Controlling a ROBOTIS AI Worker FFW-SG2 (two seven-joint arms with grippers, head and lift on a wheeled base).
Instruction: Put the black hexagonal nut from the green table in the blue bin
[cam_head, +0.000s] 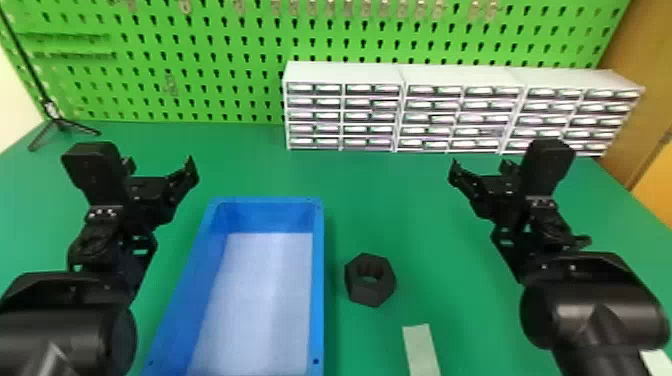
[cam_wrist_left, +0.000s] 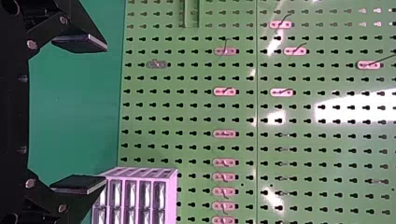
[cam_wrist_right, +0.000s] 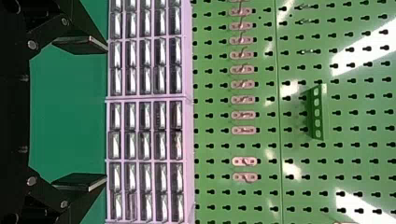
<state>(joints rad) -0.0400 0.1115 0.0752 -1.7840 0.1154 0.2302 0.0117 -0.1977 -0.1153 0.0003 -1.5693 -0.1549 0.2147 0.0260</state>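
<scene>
Both empty, spread wide: left fingers (cam_head: 184, 179), right fingers (cam_head: 463, 179) | nut (cam_head: 366, 292) (hole up) beside bin (cam_head: 317, 280)

Bright green pegboard (cam_head: 240, 55) across the top, dotted with dark holes; blue bin (cam_head: 318, 280) lower left of center, and the nut's (cam_head: 371, 292) just plain black.

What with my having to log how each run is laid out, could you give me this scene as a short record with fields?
nut: black, hexagonal, on the green table, hole upward
bin: blue, pale floor, to the left of the nut, not touching it
left hand: open, holding nothing, at the robot's left
right hand: open, holding nothing, at the robot's right
pale strip: on the table, nearer the robot than the nut
background: white drawer units, green pegboard
task state: nut not yet in the bin
</scene>
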